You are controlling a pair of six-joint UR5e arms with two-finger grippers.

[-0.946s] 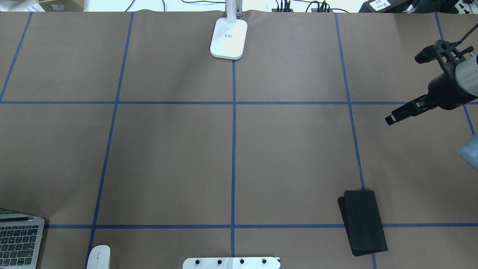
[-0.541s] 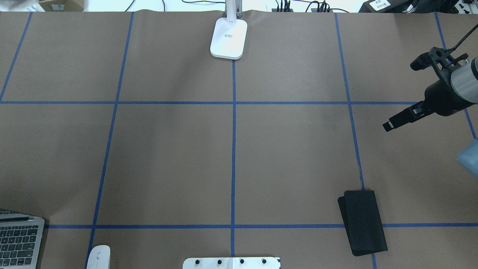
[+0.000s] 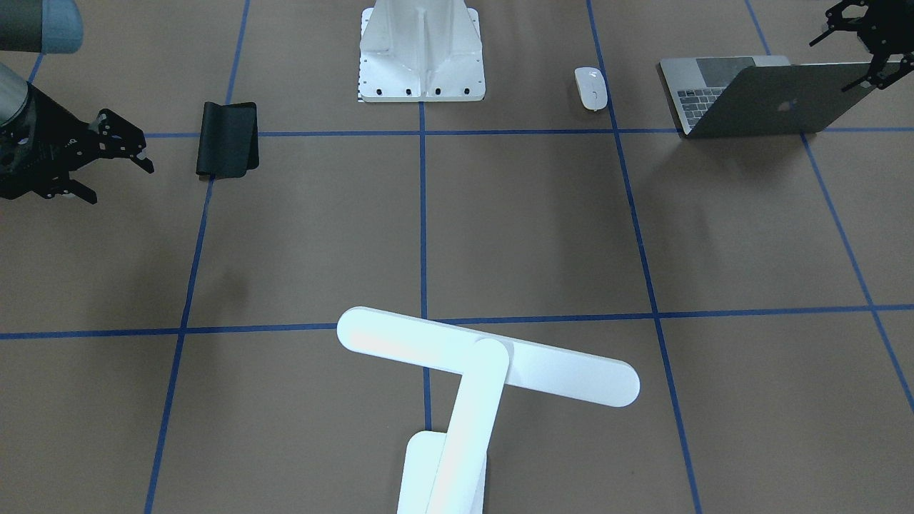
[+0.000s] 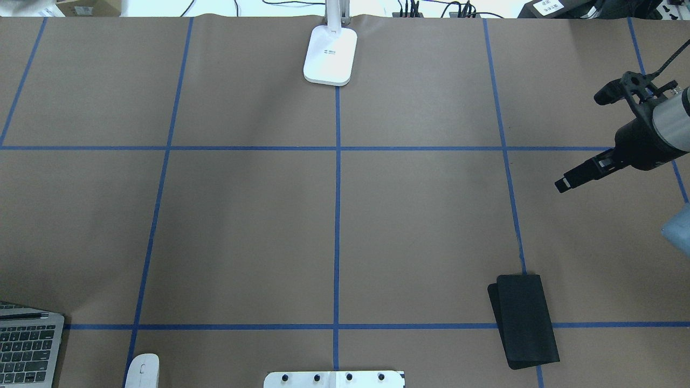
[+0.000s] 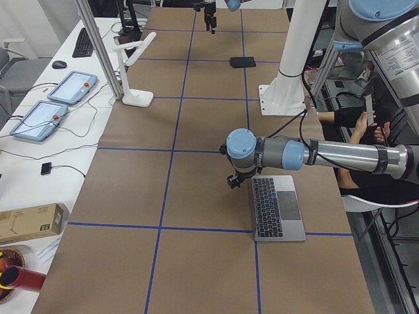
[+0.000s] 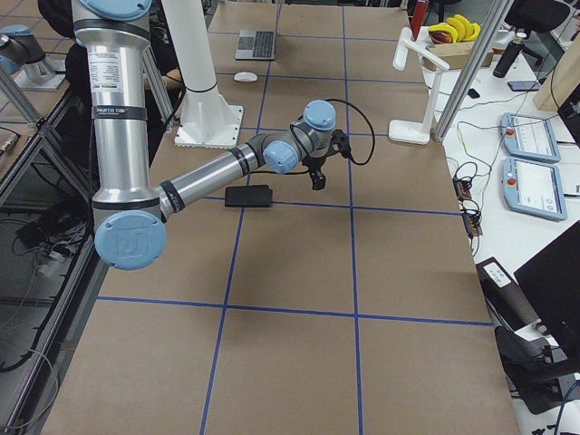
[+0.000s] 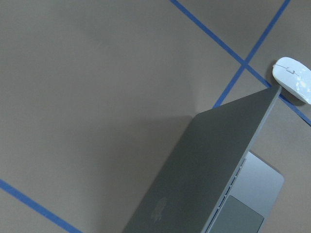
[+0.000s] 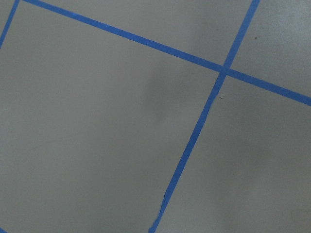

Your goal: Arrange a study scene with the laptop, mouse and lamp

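Note:
The laptop (image 3: 771, 100) stands open near the robot's left side, lid back and pale logo facing the front view; its keyboard shows in the overhead view (image 4: 27, 345). My left gripper (image 3: 832, 64) is open at the lid's top edge; I cannot tell if it touches. The left wrist view shows the lid (image 7: 209, 179) and the white mouse (image 7: 294, 80) (image 3: 591, 88), which lies beside the laptop. The white lamp (image 3: 485, 357) stands at the far middle, base on the table (image 4: 330, 54). My right gripper (image 3: 118, 180) is open and empty above the right side.
A folded black mat (image 4: 525, 320) lies near the robot's right front, below and inward of the right gripper. The white ribbed pedestal (image 3: 421, 50) stands at the robot's base. Blue tape lines grid the brown table (image 4: 242, 226). Tablets and cables lie past the far edge.
My right gripper has drifted a little toward the robot's side of the table. The laptop, mouse, lamp and mat have not moved.

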